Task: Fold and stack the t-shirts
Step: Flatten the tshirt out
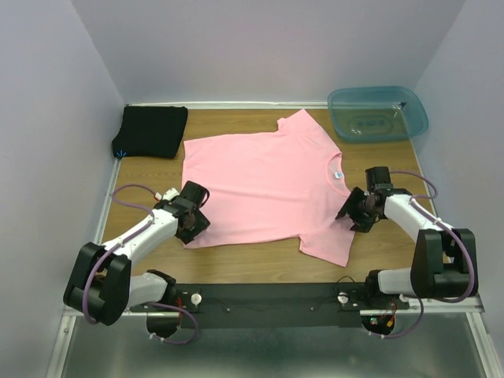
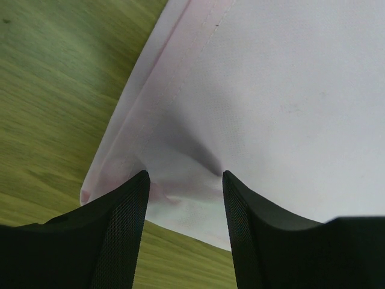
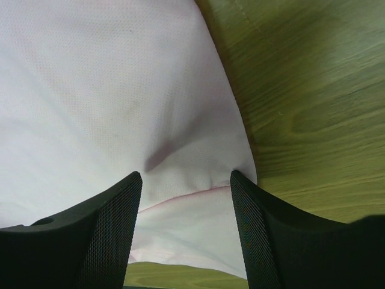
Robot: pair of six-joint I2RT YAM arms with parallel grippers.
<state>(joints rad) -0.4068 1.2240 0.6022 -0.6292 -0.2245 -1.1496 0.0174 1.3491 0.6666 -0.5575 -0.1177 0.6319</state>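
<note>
The pink t-shirt (image 1: 268,185) lies spread flat across the middle of the surface (image 1: 236,264), collar toward the right and hem toward the left. The black t-shirt (image 1: 151,131) sits already folded in the far-left corner, well apart from it, and the blue-green bin (image 1: 378,113) stands at far right. We judge the step in hand to be the first fold of the pink t-shirt, at the point of letting go. The left tool (image 1: 191,211) is down on the near corner of the hem, the right tool (image 1: 356,209) on the shoulder edge between collar and near sleeve. In both wrist views the jaws stand moderately wide, tips pressed into cloth that puckers between them. The next move, we judge, calls for both tools to let go of that pucker without dragging the shirt
</note>
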